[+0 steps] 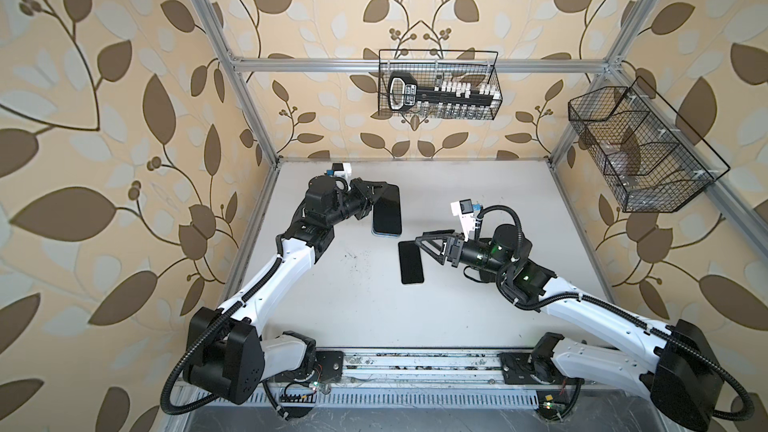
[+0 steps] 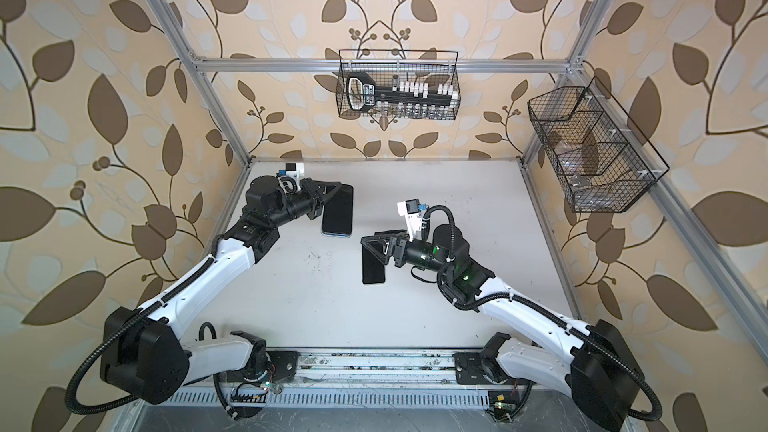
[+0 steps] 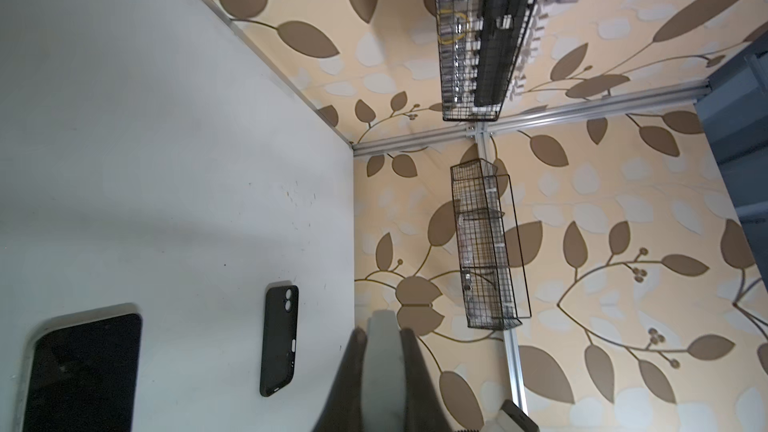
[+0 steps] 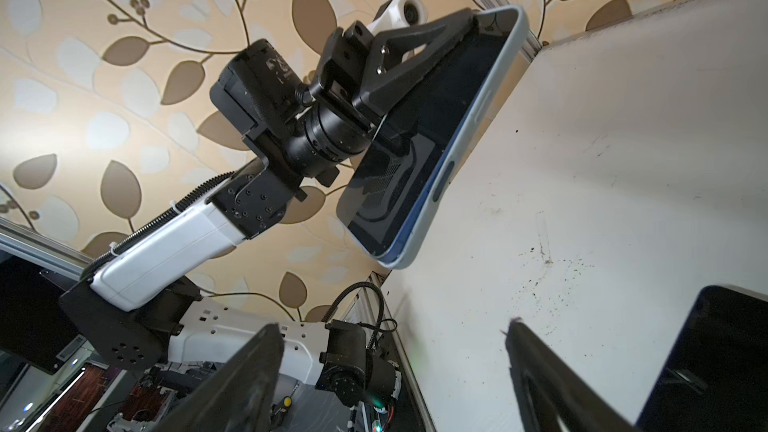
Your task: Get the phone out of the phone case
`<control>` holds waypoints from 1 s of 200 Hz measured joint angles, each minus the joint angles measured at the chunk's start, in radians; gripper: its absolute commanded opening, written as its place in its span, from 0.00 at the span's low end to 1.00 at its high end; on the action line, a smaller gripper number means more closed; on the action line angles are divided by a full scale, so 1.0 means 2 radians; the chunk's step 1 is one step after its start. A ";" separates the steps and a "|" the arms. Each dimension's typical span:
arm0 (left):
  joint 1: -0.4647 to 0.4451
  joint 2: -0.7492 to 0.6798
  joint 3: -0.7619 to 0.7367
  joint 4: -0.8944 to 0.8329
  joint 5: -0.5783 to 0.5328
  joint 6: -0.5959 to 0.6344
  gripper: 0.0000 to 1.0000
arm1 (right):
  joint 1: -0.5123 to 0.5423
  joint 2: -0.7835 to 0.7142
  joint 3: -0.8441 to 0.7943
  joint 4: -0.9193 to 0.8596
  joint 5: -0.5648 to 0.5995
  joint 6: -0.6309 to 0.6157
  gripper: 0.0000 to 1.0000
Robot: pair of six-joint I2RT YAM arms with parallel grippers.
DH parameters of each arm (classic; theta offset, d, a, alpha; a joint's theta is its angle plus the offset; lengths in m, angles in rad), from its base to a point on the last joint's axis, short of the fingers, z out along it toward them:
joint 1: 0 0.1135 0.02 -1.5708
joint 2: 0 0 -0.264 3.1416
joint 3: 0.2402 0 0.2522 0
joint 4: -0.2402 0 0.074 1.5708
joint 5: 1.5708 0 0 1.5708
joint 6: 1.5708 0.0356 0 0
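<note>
Two tools of mine are over the white bench (image 1: 478, 309). My left tool (image 1: 379, 192) is clenched on the far end of the blue-edged phone (image 1: 387, 211), reaching over its dark screen and holding it tilted near the bench's back left. The black phone case (image 1: 411, 264) lies flat on the bench by itself, apart from the phone. My right tool (image 1: 420, 238) hangs just above the far end of another, dark-screened phone on the bench, released, with nothing between its wide-spread jaws.

Left arm (image 1: 266, 280) stretched forward, elbow bent, left gripper (image 1: 380, 192) pointing inward, jaws clamped on phone (image 1: 388, 214). Right arm (image 1: 582, 309) folded toward centre, right gripper (image 1: 424, 241) level, pointing left, jaws wide apart, empty.
</note>
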 measured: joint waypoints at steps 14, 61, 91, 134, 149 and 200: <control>0.000 -0.015 -0.015 0.000 -0.021 -0.007 0.00 | 0.004 0.010 0.000 0.015 0.005 0.015 0.84; 0.000 -0.042 -0.027 0.002 -0.049 -0.027 0.00 | 0.042 0.066 0.000 0.066 0.019 0.041 0.81; 0.000 -0.046 -0.030 0.015 -0.048 -0.037 0.00 | 0.057 0.105 0.000 0.106 0.021 0.058 0.79; 0.000 -0.052 -0.043 0.019 -0.048 -0.043 0.00 | 0.072 0.131 0.004 0.154 0.023 0.075 0.78; 0.000 -0.054 -0.044 0.019 -0.048 -0.045 0.00 | 0.075 0.137 0.009 0.165 0.024 0.079 0.78; 0.000 -0.059 -0.046 0.031 -0.048 -0.057 0.00 | 0.075 0.155 0.017 0.193 0.028 0.091 0.76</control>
